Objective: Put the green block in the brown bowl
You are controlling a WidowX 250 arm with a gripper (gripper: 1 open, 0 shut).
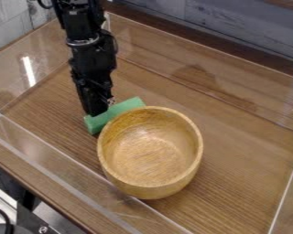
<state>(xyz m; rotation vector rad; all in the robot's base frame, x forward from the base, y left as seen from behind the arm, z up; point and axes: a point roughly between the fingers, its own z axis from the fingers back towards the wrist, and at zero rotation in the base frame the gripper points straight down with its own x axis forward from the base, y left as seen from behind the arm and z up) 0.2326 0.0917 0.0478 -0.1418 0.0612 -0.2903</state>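
Hand (98, 101) pointed straight down at the far-left end of the green block (116, 113); whether it was clamped on the block or released could not be told. That block lay on the wooden surface (222, 87), just beside the far-left rim of the brown bowl (150, 151). No readable writing showed anywhere.

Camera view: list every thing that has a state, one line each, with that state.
green block: on the table, outside the bowl, beside its rim.
brown bowl: upright, empty.
pincer: pointing down at the block's left end; grip unclear.
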